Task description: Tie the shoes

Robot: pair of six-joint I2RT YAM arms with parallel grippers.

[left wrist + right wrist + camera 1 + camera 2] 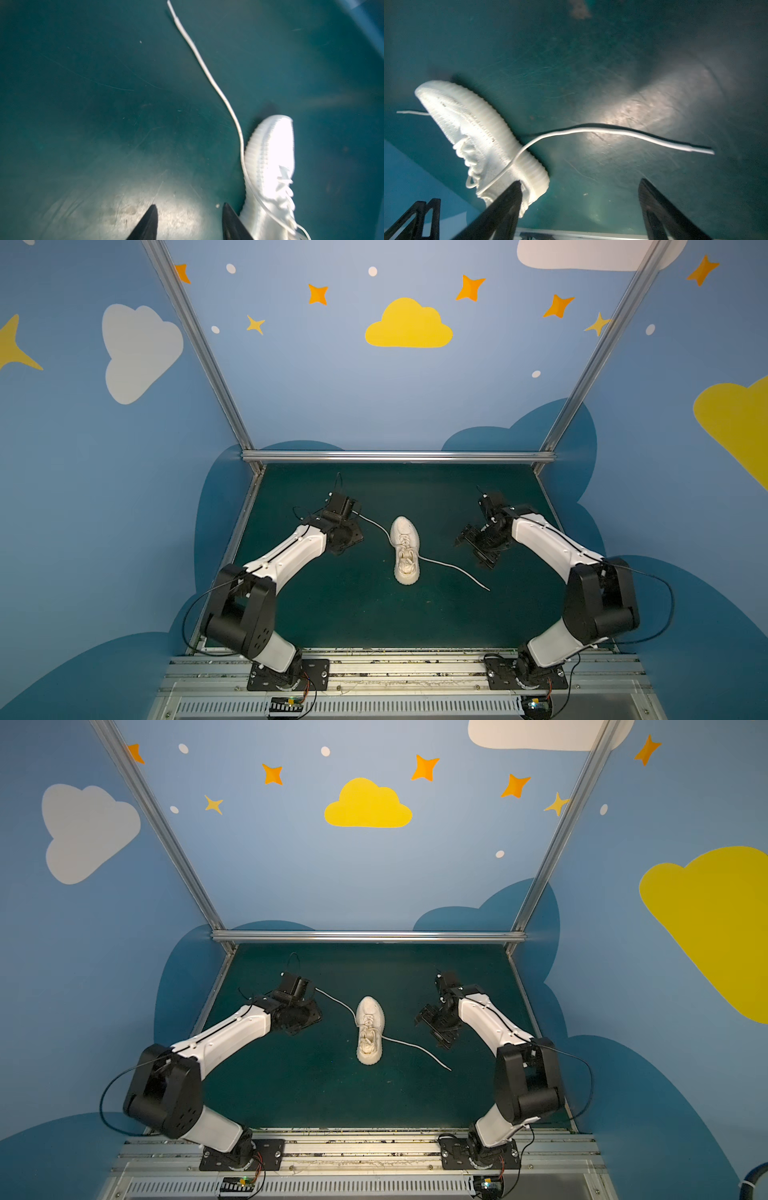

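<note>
small white knit shoe (405, 549) with loose round laces (453, 568) on a green mat (332, 614). only wrist views show its bumpy ribbed sole. left gripper (189, 207) and right gripper (579, 181): fingers apart, empty.

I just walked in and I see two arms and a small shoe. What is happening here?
Two robot arms are set to tie a cream-white sneaker that stands on the green table between them. It is not tied: one lace trails toward the left arm and the other lace toward the right side, both loose on the table. The left tool and the right tool are open and hold nothing.
</note>
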